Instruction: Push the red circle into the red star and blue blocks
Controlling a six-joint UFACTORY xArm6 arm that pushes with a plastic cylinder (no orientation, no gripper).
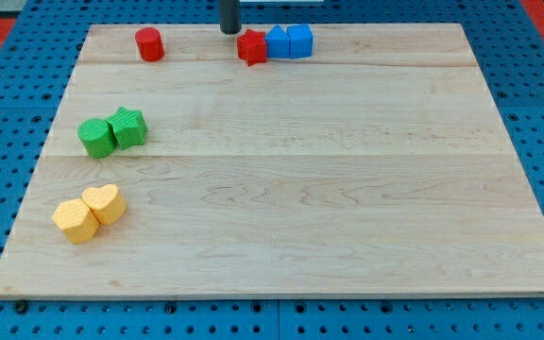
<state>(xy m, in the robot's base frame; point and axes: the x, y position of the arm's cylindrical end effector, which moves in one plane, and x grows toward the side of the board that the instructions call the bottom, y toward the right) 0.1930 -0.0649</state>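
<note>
The red circle (149, 44) stands near the board's top edge, left of centre. The red star (251, 47) sits further right along the same edge, touching a blue block (278, 42), which touches a second blue block (300, 41). My tip (229, 30) is a dark rod coming down from the view's top. It sits just up and left of the red star, close to it, and well to the right of the red circle.
A green block (95, 138) and a green star (127, 127) touch at the left side. A yellow block (74, 220) and a yellow heart (105, 202) touch at the lower left. The wooden board (291, 189) lies on a blue pegboard.
</note>
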